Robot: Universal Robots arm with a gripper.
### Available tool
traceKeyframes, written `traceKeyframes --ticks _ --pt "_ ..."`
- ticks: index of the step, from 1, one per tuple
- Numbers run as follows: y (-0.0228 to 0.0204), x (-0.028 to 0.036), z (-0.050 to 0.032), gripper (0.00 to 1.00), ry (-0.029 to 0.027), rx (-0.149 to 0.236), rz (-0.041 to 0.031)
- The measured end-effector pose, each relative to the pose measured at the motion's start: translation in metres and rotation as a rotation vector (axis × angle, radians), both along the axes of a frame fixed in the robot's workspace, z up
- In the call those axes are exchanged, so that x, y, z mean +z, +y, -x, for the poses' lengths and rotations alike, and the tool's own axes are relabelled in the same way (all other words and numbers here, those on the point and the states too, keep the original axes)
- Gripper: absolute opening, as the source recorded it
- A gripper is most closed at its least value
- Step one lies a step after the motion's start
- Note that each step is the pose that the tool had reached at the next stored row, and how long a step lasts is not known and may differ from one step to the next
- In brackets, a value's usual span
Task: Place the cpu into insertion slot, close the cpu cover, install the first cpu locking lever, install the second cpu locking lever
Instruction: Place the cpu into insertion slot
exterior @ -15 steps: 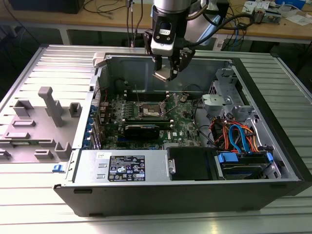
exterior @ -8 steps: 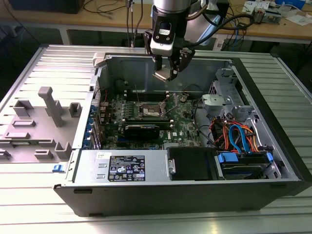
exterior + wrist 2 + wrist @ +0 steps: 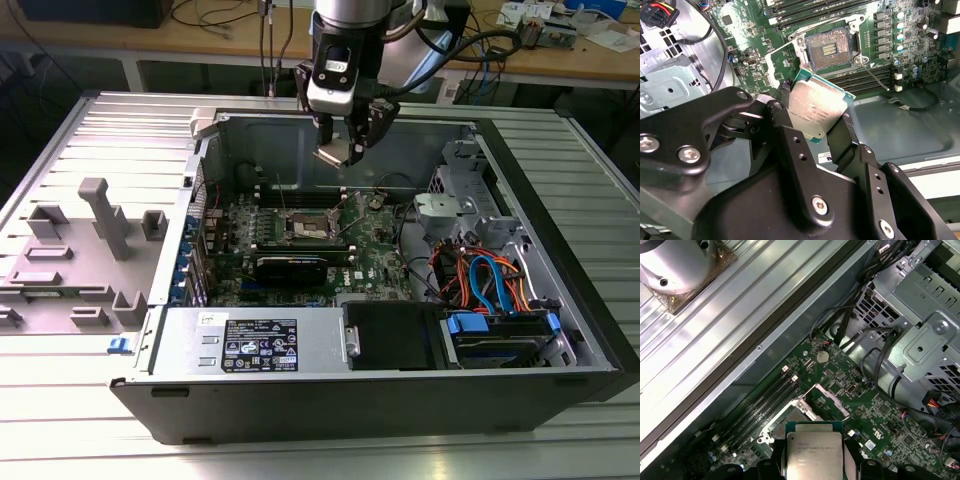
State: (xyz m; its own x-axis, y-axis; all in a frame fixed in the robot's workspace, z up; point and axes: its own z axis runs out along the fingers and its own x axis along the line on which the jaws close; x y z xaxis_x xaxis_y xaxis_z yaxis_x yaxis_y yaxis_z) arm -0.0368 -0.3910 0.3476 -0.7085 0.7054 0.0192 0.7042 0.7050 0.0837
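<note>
We start with the ribbed metal tabletop (image 3: 70, 420), which carries an open computer case (image 3: 330, 405) lying on its side, dark outside and bare grey sheet steel within. Beside it, at the exterior view's left, sits a grey moulded fixture (image 3: 100, 215) with upright posts and shallow pockets.

Inside the case we see a boxy silver power supply (image 3: 255, 345) along the near wall. A metal drive cage with blue and orange cables (image 3: 490, 280) sits at the exterior view's right. A green motherboard (image 3: 380, 255) covers the floor, and a long black expansion card (image 3: 300, 268) stands across it.

The arm reaches down over the case, and its black tool (image 3: 348, 145) is clamped on the cpu (image 3: 332, 156). In the second wrist view the two fingers (image 3: 847, 125) press opposite edges of the cpu (image 3: 815, 110). It is a flat square chip with a dull silver lid on a green rim, and it is held tilted. The cpu hangs in the air above the motherboard, well apart from the insertion slot (image 3: 305, 228).

The slot (image 3: 829, 49) lies uncovered, a dark square centre with fine contacts inside a silvery rim, next to long black memory slots (image 3: 765, 405). In the first wrist view the cpu cover (image 3: 835, 402), a thin silvery frame, stands lifted beside the slot, beyond the cpu (image 3: 814, 455).
</note>
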Motion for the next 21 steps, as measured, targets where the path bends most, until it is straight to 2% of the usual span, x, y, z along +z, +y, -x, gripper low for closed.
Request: traceKeyframes --ticks 15,21 --pt "0.0 -0.0019 0.0008 0.54 0.0 -0.047 -0.0001" --pt "0.0 -0.0032 0.0058 0.54 0.0 -0.048 -0.0001"
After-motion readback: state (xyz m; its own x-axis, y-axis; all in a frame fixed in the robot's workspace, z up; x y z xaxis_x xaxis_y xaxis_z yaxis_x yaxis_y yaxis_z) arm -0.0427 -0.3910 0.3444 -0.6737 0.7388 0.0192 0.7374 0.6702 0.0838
